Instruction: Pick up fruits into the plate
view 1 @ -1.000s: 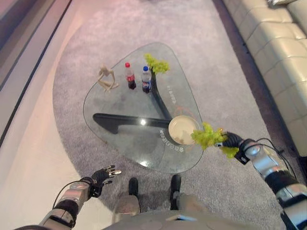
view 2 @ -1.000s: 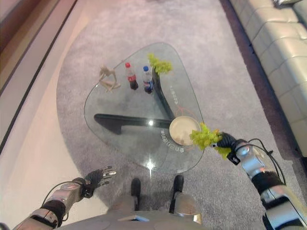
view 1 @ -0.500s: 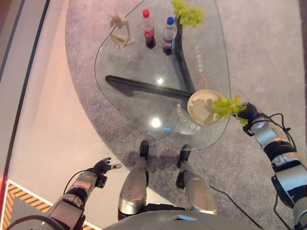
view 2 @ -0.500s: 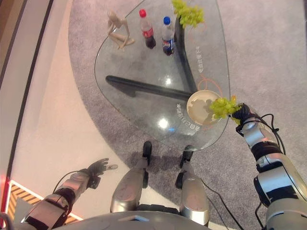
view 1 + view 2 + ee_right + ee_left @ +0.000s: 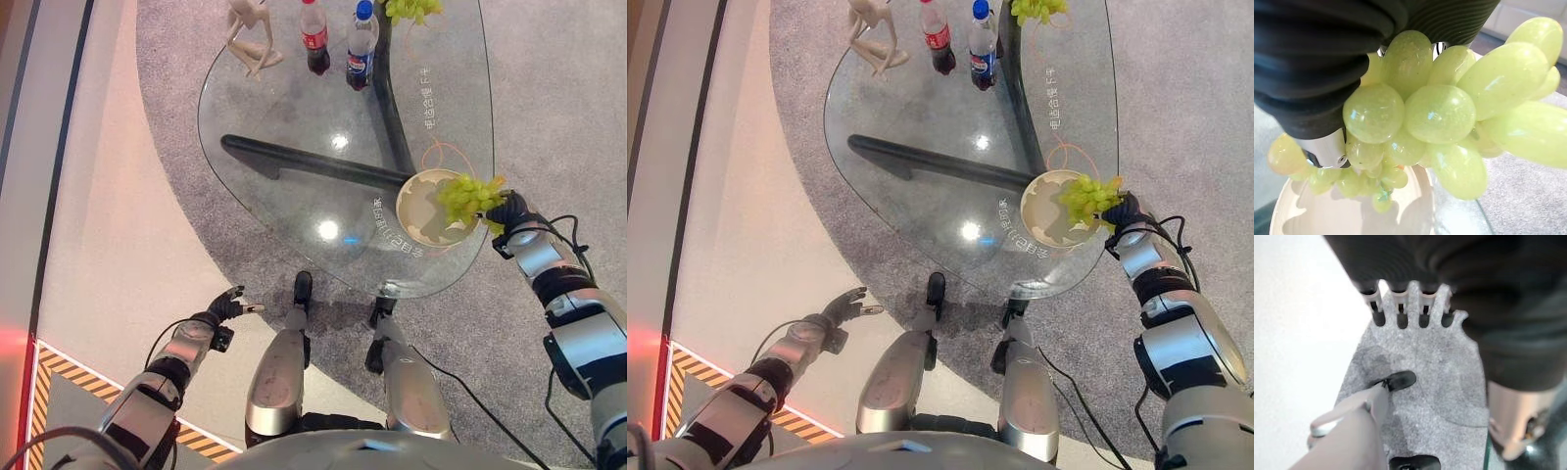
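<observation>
My right hand [image 5: 510, 210] is shut on a bunch of green grapes [image 5: 468, 196], held over the right rim of the cream plate [image 5: 419, 211] on the glass table. In the right wrist view the grapes [image 5: 1435, 112] hang from the hand just above the plate [image 5: 1327, 215]. A second bunch of green grapes [image 5: 411, 8] lies at the table's far end. My left hand [image 5: 223, 308] hangs low over the pale floor, away from the table, its fingers [image 5: 1400, 308] straight and holding nothing.
The rounded glass table [image 5: 294, 108] stands on a grey carpet [image 5: 549, 88]. On its far part stand a red-capped bottle [image 5: 314, 36], a blue-capped bottle [image 5: 361, 44] and a beige figurine [image 5: 250, 37]. A yellow-striped floor marking [image 5: 59, 367] lies at the lower left.
The camera has moved, so the whole scene has shifted. My right hand has carried the grapes from beside the table's edge to over the plate's rim. The left hand stays open and low.
</observation>
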You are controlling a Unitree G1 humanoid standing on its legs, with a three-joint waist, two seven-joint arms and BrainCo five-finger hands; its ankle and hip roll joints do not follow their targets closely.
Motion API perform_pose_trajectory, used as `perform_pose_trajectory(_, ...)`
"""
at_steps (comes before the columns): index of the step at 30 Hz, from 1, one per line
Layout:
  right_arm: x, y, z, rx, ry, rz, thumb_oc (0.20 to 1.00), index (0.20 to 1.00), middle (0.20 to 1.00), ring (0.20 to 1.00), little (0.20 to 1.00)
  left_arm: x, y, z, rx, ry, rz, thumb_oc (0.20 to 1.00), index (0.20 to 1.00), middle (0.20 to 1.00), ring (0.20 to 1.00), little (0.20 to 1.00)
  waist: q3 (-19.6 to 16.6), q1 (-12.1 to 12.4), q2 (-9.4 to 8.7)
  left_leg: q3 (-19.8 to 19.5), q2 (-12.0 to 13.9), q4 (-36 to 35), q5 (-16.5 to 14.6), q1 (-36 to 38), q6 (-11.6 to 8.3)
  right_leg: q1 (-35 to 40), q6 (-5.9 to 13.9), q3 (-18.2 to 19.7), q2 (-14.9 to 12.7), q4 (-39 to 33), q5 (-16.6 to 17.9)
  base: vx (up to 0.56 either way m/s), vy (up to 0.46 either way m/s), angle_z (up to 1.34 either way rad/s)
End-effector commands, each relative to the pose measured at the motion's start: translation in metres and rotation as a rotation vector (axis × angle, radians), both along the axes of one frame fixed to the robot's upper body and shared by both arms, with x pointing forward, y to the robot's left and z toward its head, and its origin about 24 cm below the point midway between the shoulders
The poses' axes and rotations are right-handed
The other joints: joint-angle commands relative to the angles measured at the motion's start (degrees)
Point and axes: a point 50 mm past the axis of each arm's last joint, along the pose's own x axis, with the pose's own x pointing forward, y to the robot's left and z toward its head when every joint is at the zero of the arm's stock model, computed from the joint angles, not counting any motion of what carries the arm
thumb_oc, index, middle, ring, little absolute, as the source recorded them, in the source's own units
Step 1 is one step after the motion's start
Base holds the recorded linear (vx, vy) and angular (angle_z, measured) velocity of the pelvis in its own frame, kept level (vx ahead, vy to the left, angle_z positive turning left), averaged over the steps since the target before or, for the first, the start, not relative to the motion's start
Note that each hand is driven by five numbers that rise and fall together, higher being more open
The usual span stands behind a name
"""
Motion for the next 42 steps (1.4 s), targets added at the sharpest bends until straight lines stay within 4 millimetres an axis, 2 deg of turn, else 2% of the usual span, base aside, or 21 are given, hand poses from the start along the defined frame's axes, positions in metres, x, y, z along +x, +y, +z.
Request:
perform_pose_trajectory(1, 0.015, -0.001, 0.037, -0.078, -0.093, -0.005, 0.200, 0.200, 0.200, 0.200, 0.200, -0.003, -0.006, -0.005, -0.002, 0.020, -0.009, 1.000, 1.000, 1.000, 1.000, 1.000, 0.74, -0.41, -1.08, 3.47, -4.66, 6.34, -9.79, -2.11, 2.88, -3.15, 0.43, 5.27, -0.44, 8.92, -9.22, -0.03, 0.037, 0.00)
perform_pose_trajectory(8, 0.022, 0.009, 0.039, -0.075, -0.105, 0.008, 0.200, 0.200, 0.200, 0.200, 0.200, -0.003, -0.014, -0.006, -0.017, 0.013, -0.020, 1.000, 1.000, 1.000, 1.000, 1.000, 0.74, 0.13, -0.21, 3.82, -4.89, 6.24, -9.25, -3.48, 2.87, -5.22, 0.59, 4.97, -0.89, 9.74, -8.98, -0.01, 0.014, 0.00)
perform_pose_trajectory(9, 0.023, 0.011, 0.039, -0.071, -0.110, 0.014, 0.272, 0.272, 0.272, 0.272, 0.272, -0.003, -0.014, -0.006, -0.019, 0.012, -0.021, 1.000, 1.000, 1.000, 1.000, 1.000, 0.74, 0.20, -0.16, 3.84, -4.90, 6.29, -9.23, -3.60, 2.86, -5.36, 0.63, 4.90, -0.96, 9.84, -8.96, -0.02, 0.036, 0.01)
perform_pose_trajectory(10, 0.025, 0.015, 0.039, -0.064, -0.118, 0.026, 0.495, 0.495, 0.495, 0.495, 0.495, -0.003, -0.016, -0.006, -0.021, 0.011, -0.024, 1.000, 1.000, 1.000, 1.000, 1.000, 0.74, 0.27, -0.10, 3.93, -4.96, 6.32, -9.18, -3.76, 2.87, -5.70, 0.69, 4.88, -1.06, 10.03, -8.90, -0.03, 0.037, 0.02)
perform_pose_trajectory(13, 0.027, 0.022, 0.038, -0.053, -0.131, 0.051, 0.573, 0.573, 0.573, 0.573, 0.573, -0.002, -0.018, -0.006, -0.026, 0.007, -0.024, 1.000, 1.000, 1.000, 1.000, 1.000, 0.74, 0.27, -0.05, 4.14, -5.00, 6.25, -9.05, -3.98, 2.86, -6.14, 0.78, 4.85, -1.19, 10.20, -8.79, -0.02, 0.037, 0.02)
perform_pose_trajectory(14, 0.028, 0.025, 0.037, -0.051, -0.136, 0.060, 0.655, 0.655, 0.655, 0.655, 0.655, -0.002, -0.019, -0.007, -0.030, 0.006, -0.023, 1.000, 1.000, 1.000, 1.000, 1.000, 0.74, 0.24, -0.04, 4.26, -5.00, 6.30, -9.02, -4.06, 2.85, -6.29, 0.82, 4.89, -1.24, 10.29, -8.77, -0.01, 0.037, 0.00)
perform_pose_trajectory(15, 0.028, 0.028, 0.035, -0.049, -0.137, 0.067, 0.915, 0.915, 0.915, 0.915, 0.915, -0.003, -0.019, -0.007, -0.032, 0.006, -0.023, 1.000, 1.000, 1.000, 1.000, 1.000, 0.74, 0.21, -0.04, 4.31, -5.03, 6.39, -9.04, -4.11, 2.86, -6.36, 0.85, 4.94, -1.29, 10.36, -8.74, -0.01, 0.045, -0.01)
perform_pose_trajectory(16, 0.029, 0.030, 0.035, -0.044, -0.139, 0.073, 1.000, 1.000, 1.000, 1.000, 1.000, -0.002, -0.021, -0.007, -0.034, 0.006, -0.024, 1.000, 1.000, 1.000, 1.000, 1.000, 0.74, 0.20, -0.04, 4.36, -5.07, 6.40, -9.07, -4.06, 2.89, -6.38, 0.89, 4.96, -1.33, 10.39, -8.71, -0.01, 0.045, -0.01)
perform_pose_trajectory(26, 0.030, 0.043, 0.026, -0.033, -0.129, 0.101, 1.000, 1.000, 1.000, 1.000, 1.000, -0.003, -0.026, -0.008, -0.048, 0.008, -0.014, 1.000, 1.000, 1.000, 1.000, 1.000, 0.74, 0.31, -0.17, 5.09, -5.15, 6.13, -9.02, -3.37, 2.90, -6.29, 1.39, 4.74, -1.80, 10.62, -8.36, -0.01, 0.025, 0.00)
perform_pose_trajectory(35, 0.026, 0.040, 0.016, -0.018, -0.114, 0.072, 1.000, 1.000, 1.000, 1.000, 1.000, -0.005, -0.024, -0.011, -0.052, 0.016, -0.012, 1.000, 1.000, 1.000, 1.000, 1.000, 0.72, 0.20, -0.63, 5.53, -5.16, 5.89, -9.20, -2.06, 2.99, -5.29, 1.67, 4.60, -1.94, 10.45, -8.12, 0.00, 0.000, 0.00)
perform_pose_trajectory(42, 0.016, 0.032, 0.000, 0.018, -0.102, 0.026, 1.000, 1.000, 1.000, 1.000, 1.000, -0.009, -0.023, -0.013, -0.051, 0.028, -0.007, 1.000, 1.000, 1.000, 1.000, 1.000, -0.44, -0.11, -1.52, 6.07, -4.75, 5.36, -9.60, -0.72, 3.02, -4.06, 1.87, 4.69, -1.78, 9.74, -7.95, 0.00, 0.000, 0.00)
